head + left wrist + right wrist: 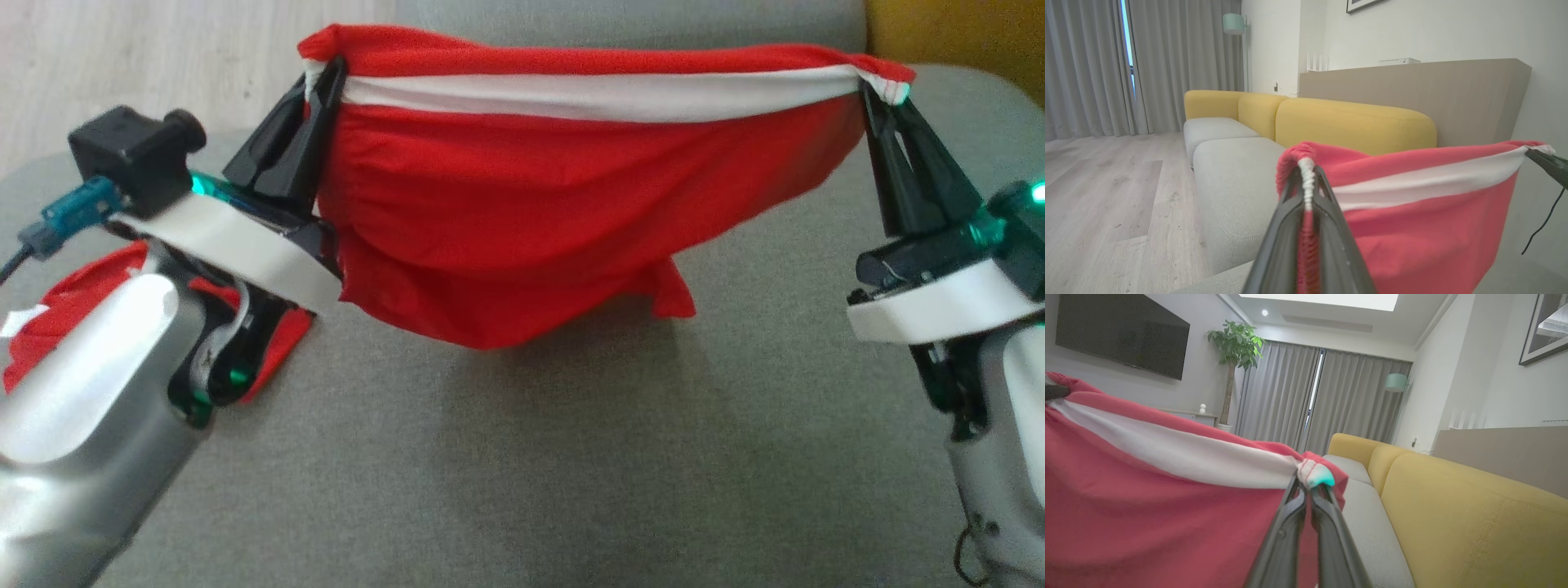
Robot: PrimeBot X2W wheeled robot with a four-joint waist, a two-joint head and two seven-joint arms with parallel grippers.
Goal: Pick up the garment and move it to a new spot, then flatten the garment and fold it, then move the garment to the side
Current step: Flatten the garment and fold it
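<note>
the red garment with its white band hangs stretched across the upper middle of the head view, over the grey sofa seat. the left tool pinches its upper left corner and the right tool its upper right. more red cloth lies at lower left, possibly a separate piece.

Left gripper raised, fingers pinched shut; right gripper raised likewise, well apart

This is a home living room. A yellow-backed sofa, long grey curtains, a wall-mounted television, a potted plant and a floor lamp stand around a wood floor.
</note>
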